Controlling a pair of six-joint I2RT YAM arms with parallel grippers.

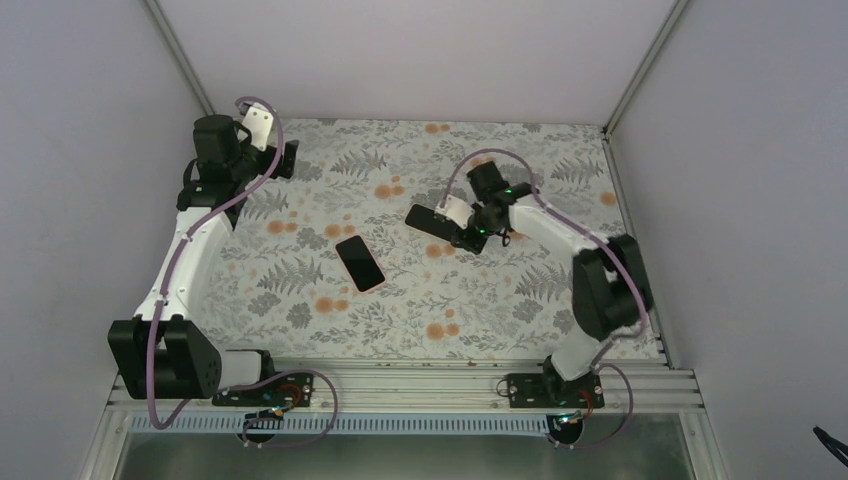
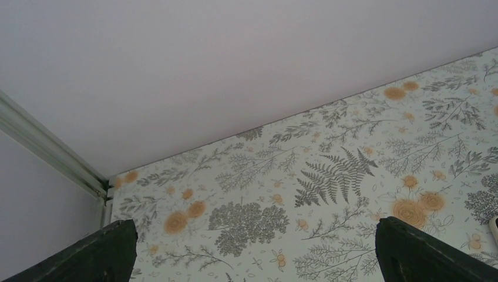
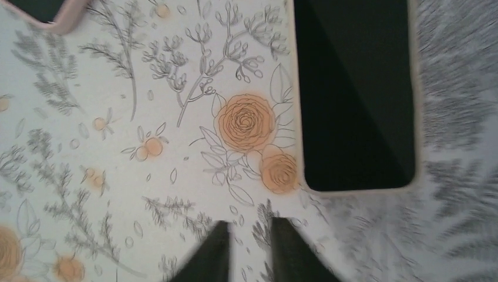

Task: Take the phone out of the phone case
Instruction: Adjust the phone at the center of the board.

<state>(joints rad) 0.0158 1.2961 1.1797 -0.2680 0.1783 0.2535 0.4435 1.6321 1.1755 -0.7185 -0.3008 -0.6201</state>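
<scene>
Nearby, two dark rounded slabs lie flat on a matte fern-and-rose print.
The glossy black phone (image 1: pixel 360 262) lies mid-frame on the floral tablecloth (image 1: pixel 290 300). Just right of centre is the pale-rimmed phone case (image 3: pixel 358 94); I cannot tell whether it is empty. The right gripper (image 3: pixel 251 226) beside it is narrowly parted, pinching nothing. At upper left the left gripper (image 1: pixel 290 160) is spread wide.

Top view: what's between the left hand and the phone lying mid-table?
Only bare floral cloth; the top view shows nothing between the left hand and the phone.
</scene>
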